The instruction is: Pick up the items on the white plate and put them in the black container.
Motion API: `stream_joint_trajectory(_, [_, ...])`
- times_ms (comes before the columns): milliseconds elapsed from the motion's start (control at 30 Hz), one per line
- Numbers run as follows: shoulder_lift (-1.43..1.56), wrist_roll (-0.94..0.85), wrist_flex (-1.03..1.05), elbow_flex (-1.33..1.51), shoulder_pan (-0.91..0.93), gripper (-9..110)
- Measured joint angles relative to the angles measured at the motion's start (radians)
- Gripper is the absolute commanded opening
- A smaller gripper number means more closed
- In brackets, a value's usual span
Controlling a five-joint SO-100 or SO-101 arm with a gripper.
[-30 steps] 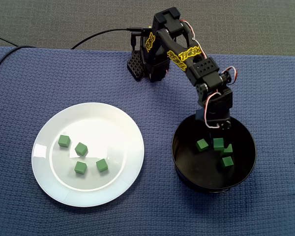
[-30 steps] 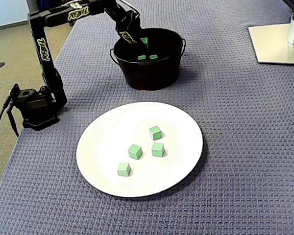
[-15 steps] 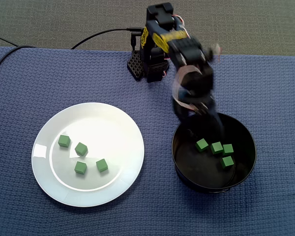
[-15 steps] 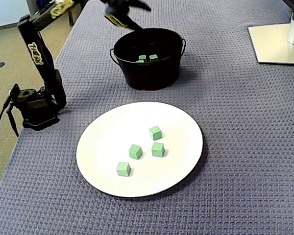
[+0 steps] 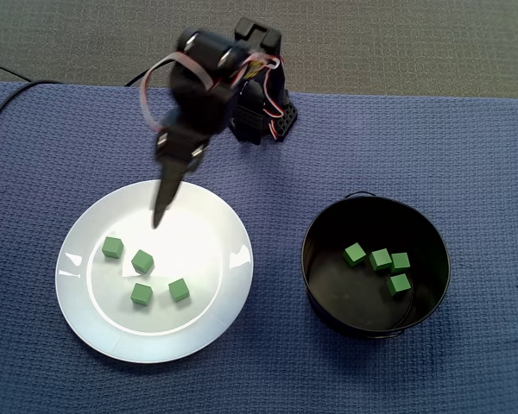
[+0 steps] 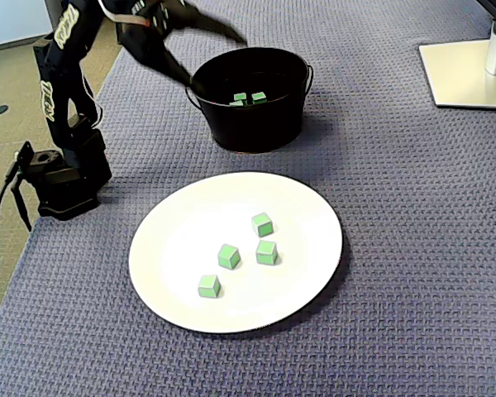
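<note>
- The tool (image 5: 160,211) hangs above the far side of the white plate (image 5: 209,237), tip pointing down, blurred and touching nothing.
- In the fixed view from the side, its two fingers are spread wide, with nothing between them.
- Four green cubes (image 5: 142,260) lie near the plate's middle, each apart from the others.
- Four more cubes (image 5: 381,259) sit inside the black container (image 5: 328,297) — it stands right of the plate in the fixed view from above, on the blue-clothed worktop (image 5: 466,155).
</note>
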Motion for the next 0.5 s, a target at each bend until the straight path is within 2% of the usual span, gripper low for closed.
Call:
stream_joint_trajectory(267, [-0.272, 0.135, -0.078, 0.121, 0.048, 37])
stream_joint_trajectory(500, [-0.445, 0.176, -0.029, 0.121, 0.046, 37])
